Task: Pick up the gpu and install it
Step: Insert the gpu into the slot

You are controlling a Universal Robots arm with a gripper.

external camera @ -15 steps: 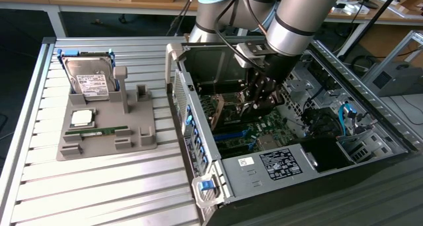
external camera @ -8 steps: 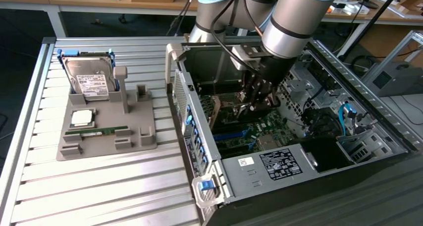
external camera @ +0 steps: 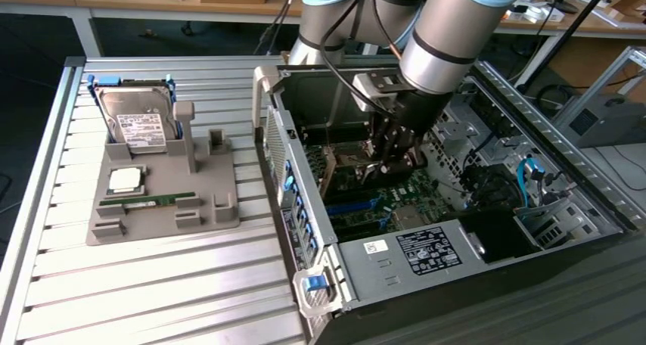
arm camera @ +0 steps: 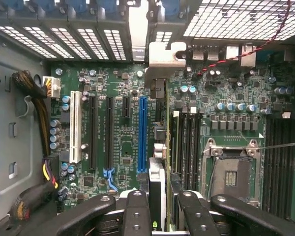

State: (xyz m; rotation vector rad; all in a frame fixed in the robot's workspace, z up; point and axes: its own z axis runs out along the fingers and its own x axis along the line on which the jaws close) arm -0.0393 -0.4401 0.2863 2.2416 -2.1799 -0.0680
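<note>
An open computer case (external camera: 444, 209) lies on a slatted metal table (external camera: 151, 284), the robot arm (external camera: 454, 35) reaching down into it. Beside the case, a grey parts holder (external camera: 162, 201) carries a hard drive (external camera: 136, 118) and a RAM stick (external camera: 151, 201). Inside, the gripper (external camera: 394, 160) hangs just above the motherboard (arm camera: 118, 142), its fingers (arm camera: 137, 211) pinching the gpu (arm camera: 157, 147) edge-on between them. The card extends straight out from the claw towards the case's rear wall, its long axis parallel to the blue expansion slot (arm camera: 142, 132) and just beside it, between that slot and the memory slots (arm camera: 184, 142).
</note>
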